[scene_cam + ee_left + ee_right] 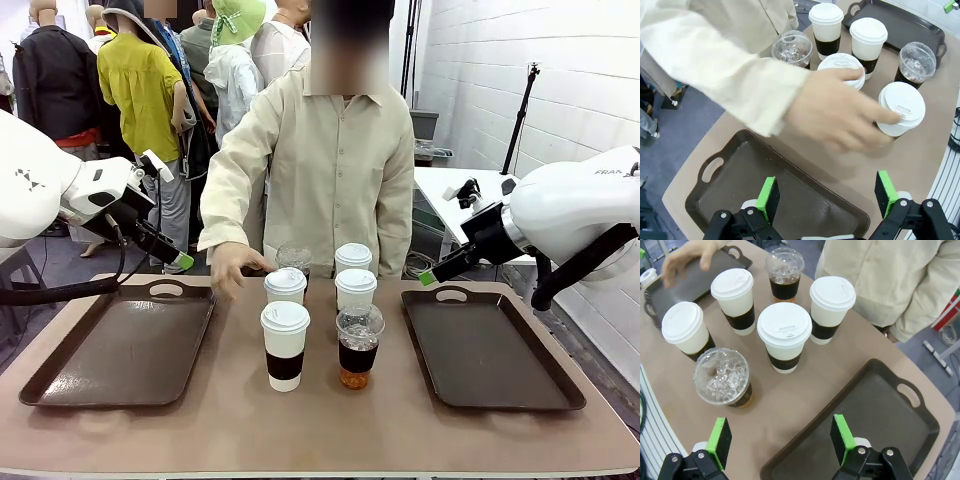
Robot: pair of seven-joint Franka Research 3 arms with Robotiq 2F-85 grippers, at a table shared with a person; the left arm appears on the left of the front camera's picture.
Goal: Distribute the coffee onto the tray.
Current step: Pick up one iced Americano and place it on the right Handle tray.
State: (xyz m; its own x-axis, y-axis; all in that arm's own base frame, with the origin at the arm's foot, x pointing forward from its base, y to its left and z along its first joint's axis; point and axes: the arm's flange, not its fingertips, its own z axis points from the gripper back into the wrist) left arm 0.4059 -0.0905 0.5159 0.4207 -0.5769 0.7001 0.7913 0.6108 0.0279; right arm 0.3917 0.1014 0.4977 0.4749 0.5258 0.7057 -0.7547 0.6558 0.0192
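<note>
Meanwhile, on the matte tan table (300, 435), a glossy dark-brown left tray (120, 350), rectangular with cut-out handles, lies flat. The left gripper (182, 262) hangs over its far corner, green-padded fingers spread wide. A person's hand (232, 268), in a cream cloth sleeve (235, 165), reaches just beside the coffee. Four white paper cups (285, 345) with smooth lids and dark sleeves, and two clear dome-lidded cups (359, 347) of amber drink, stand clustered on the table between the trays. The matching right tray (490, 350) follows. The right gripper (428, 277) sits by its far corner, fingers likewise spread apart.
</note>
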